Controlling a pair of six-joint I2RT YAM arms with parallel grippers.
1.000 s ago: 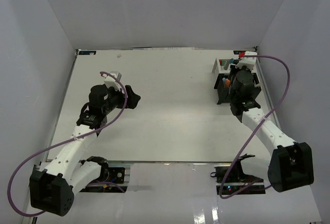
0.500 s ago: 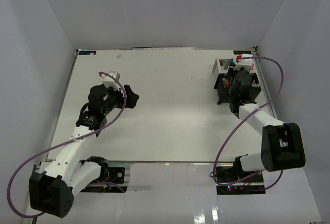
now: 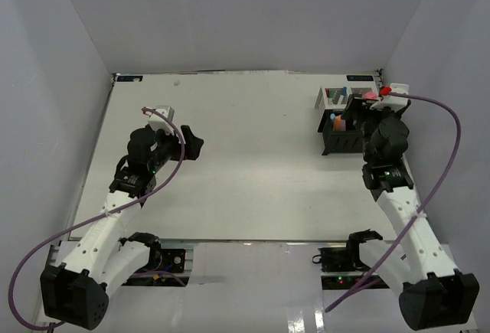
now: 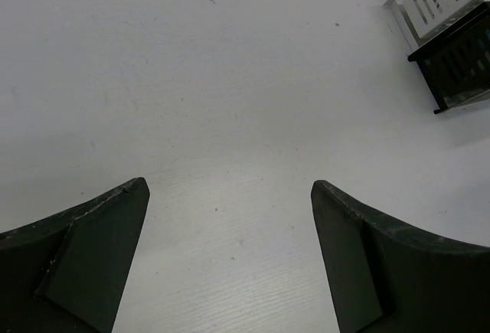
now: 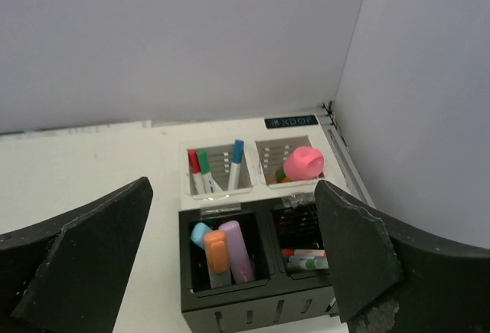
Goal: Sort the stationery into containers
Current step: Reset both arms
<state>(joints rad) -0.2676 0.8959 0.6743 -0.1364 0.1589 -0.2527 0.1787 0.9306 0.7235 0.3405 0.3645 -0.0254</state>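
The containers stand at the table's far right: a black organizer [image 5: 253, 306] [image 3: 341, 143] joined to white mesh compartments [image 5: 218, 189] [image 3: 331, 99]. Blue [image 5: 200, 233], orange [image 5: 216, 253] and purple [image 5: 239, 249] markers stand in the black left compartment. Pens [image 5: 306, 259] lie in the black right one. Red-, green- and blue-capped pens [image 5: 204, 163] lean in the left mesh compartment, and a pink cap [image 5: 304, 163] shows in the right one. My right gripper [image 5: 233, 187] [image 3: 358, 111] hangs open and empty above the organizer's near right side. My left gripper [image 4: 230, 187] [image 3: 195, 143] is open over bare table at the left.
The white table [image 3: 260, 164] is enclosed by white walls on three sides. The organizer [image 4: 459, 57] sits close to the right wall and back corner. Purple cables loop off both arms.
The right gripper's jaws have opened wide, and its arm has shifted a little to the right, still over the organizer. The left arm has shifted slightly to the left.
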